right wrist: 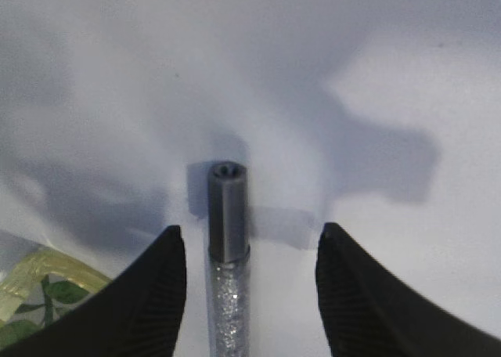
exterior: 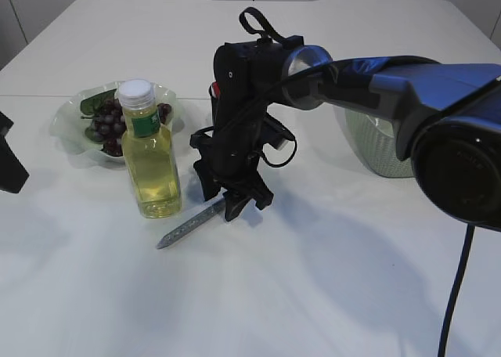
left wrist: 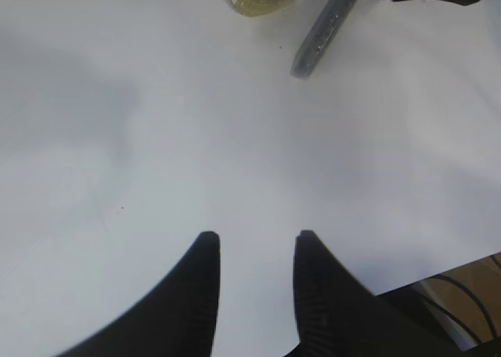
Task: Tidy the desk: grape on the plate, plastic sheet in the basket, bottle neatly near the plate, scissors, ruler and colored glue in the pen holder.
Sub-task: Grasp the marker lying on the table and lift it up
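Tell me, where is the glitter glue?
The glue lies on the table in the middle of the exterior view, just right of the bottle. The open right gripper straddles its far end.

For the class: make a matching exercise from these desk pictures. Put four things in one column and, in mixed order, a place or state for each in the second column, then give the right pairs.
Things:
1. grapes
2. bottle
3. glitter glue pen
4. left gripper

Places or states:
A. lying on the table between the open fingers of the right gripper
B. on the green plate
C. hanging open over bare table
D. standing upright in front of the plate, white cap on

Pairs: 1-B, 2-D, 3-A, 4-C
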Tool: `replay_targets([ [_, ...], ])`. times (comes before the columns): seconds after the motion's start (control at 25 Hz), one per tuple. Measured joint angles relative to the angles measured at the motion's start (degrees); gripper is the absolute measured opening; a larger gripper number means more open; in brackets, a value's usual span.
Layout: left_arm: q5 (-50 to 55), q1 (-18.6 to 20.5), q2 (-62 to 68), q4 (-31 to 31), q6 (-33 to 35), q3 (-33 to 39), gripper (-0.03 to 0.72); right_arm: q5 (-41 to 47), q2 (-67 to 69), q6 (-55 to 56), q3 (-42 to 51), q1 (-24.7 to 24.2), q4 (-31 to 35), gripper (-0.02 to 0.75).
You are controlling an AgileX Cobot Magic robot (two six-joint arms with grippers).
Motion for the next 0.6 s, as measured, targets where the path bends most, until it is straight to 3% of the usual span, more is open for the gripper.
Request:
replay_targets([
  [0.6, -0.1, 0.0, 0.0, 0.0, 0.0, 0.0, 0.239, -0.98, 0.26, 1.17, 0.0, 0.0, -2.08, 0.423],
])
